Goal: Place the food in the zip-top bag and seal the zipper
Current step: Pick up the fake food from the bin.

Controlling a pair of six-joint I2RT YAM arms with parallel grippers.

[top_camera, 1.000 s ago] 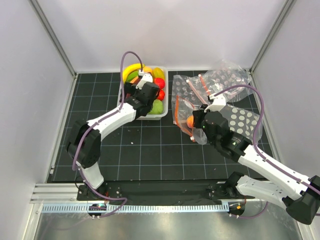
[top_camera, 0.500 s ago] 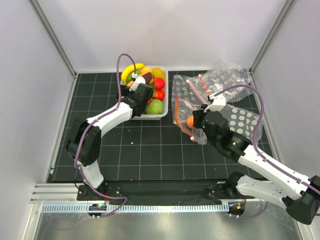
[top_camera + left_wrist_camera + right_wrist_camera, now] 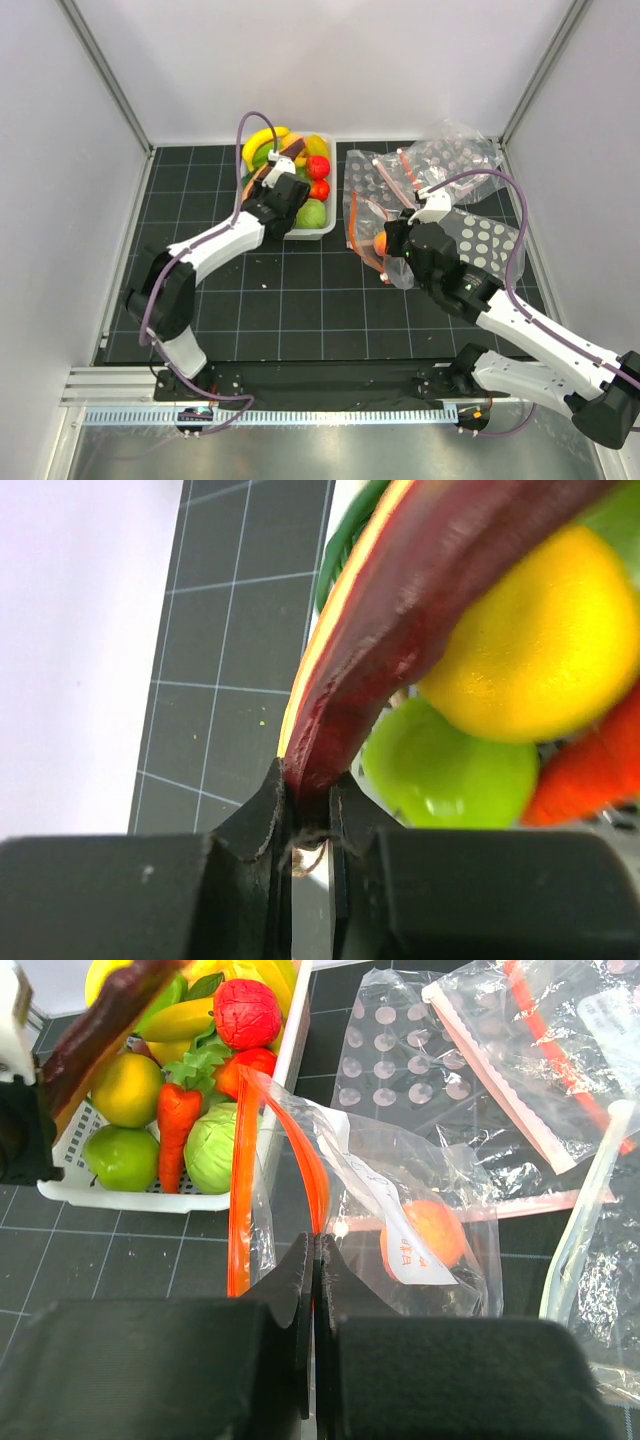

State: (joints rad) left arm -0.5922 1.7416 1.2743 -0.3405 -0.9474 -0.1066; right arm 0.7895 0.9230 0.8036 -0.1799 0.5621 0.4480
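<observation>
No legible text in any view.

Right wrist view: a white label (image 3: pixel 378 1205) sits inside the zip-top bag (image 3: pixel 455 1175), on the right half of the counter (image 3: pixel 150 1250). Its lower end carries faint orange print, too blurred to read.

A second white label (image 3: pixel 612 1008) is on another clear bag (image 3: pixel 520 1070), toward the counter's far right corner. Its marks are pale and unreadable.

Left wrist view: the brown-purple oblong (image 3: pixel 400 610) pinched in the left tool (image 3: pixel 310 800) shows a plain glossy skin, with no lettering made out.

Top view: both labels are too small to read.
</observation>
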